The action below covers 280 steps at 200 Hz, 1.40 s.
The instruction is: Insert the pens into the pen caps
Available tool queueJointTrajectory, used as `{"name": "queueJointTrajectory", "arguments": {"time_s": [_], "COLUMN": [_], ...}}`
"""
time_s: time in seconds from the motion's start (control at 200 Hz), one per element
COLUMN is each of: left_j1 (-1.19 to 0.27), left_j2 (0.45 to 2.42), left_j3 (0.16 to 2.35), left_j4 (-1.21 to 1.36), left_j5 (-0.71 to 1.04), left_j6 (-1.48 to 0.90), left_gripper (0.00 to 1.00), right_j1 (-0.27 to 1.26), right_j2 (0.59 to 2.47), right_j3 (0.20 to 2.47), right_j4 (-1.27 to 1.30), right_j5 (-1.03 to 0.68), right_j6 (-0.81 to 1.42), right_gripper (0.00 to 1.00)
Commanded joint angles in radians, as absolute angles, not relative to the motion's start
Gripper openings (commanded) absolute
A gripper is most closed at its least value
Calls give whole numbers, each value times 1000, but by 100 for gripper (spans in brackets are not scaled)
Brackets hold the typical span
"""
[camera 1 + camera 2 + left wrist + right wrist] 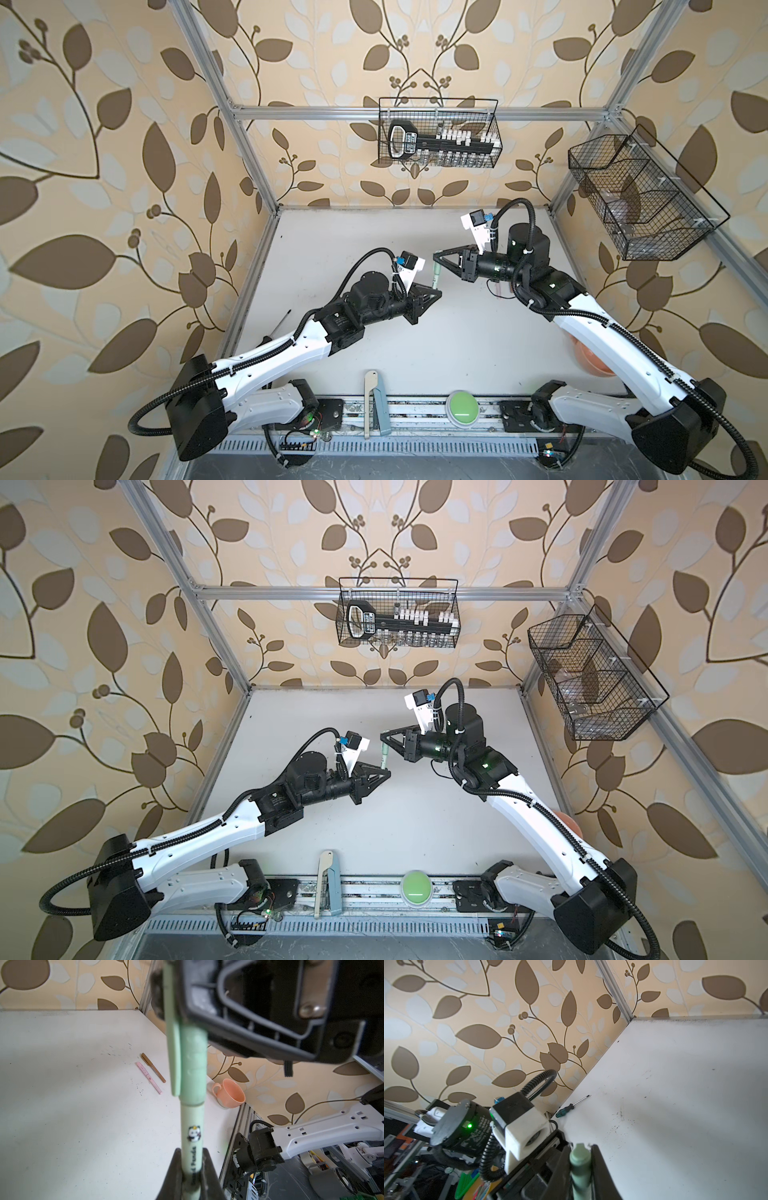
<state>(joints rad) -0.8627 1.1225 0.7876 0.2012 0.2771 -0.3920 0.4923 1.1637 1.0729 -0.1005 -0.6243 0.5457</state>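
The green pen (192,1122) is in the air above the worktop (72,1084), well apart from the orange cup (228,1095). The left tool (436,292) is clamped on its barrel and the right tool (581,1152) grips the green cap (193,1064), which seems fully on. The pink pen (148,1077) and brown pen (153,1068), near the cup, look capped already. I judge this the last capping. The next move is to open the right gripper and let go of the cap.
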Motion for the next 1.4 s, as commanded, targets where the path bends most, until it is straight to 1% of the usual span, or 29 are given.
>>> {"name": "queueJointTrajectory", "arguments": {"time_s": [0.0,0.155,0.29,0.47,0.615,0.64,0.67,0.685,0.725,0.755,0.85,0.94,1.035,1.394], "left_j1": [-871,-870,-860,-813,-784,-784,-784,-784,-784,-784,-784,-784,-784,-793], "left_j2": [1094,1084,1109,1091,1114,1121,1132,1138,1153,1163,1187,1200,1204,1217], "left_j3": [849,877,949,999,1038,1038,1034,1033,1023,1013,955,897,858,806], "left_j4": [240,268,249,300,267,261,257,253,246,244,265,308,349,401], "left_j5": [255,190,139,114,133,140,146,151,163,167,170,171,193,296], "left_j6": [-343,-275,-206,-199,-209,-215,-223,-226,-239,-251,-296,-334,-367,-442], "left_gripper": [0,0,0,0,0,0,0,0,0,0,0,0,0,0], "right_j1": [505,526,554,580,591,590,586,584,574,566,547,546,535,519], "right_j2": [1158,1146,1126,1087,1066,1064,1059,1056,1047,1040,1008,995,1004,1086], "right_j3": [1021,944,874,774,743,749,760,767,788,806,851,870,883,937], "right_j4": [-85,-70,-72,-41,-23,-28,-35,-38,-49,-56,-67,-62,-47,-12], "right_j5": [-657,-672,-651,-618,-596,-590,-584,-579,-571,-567,-549,-505,-509,-493], "right_j6": [554,568,571,608,623,619,615,610,601,593,569,541,542,537], "right_gripper": [10,0,0,0,0,8,25,32,45,50,57,58,58,57]}}
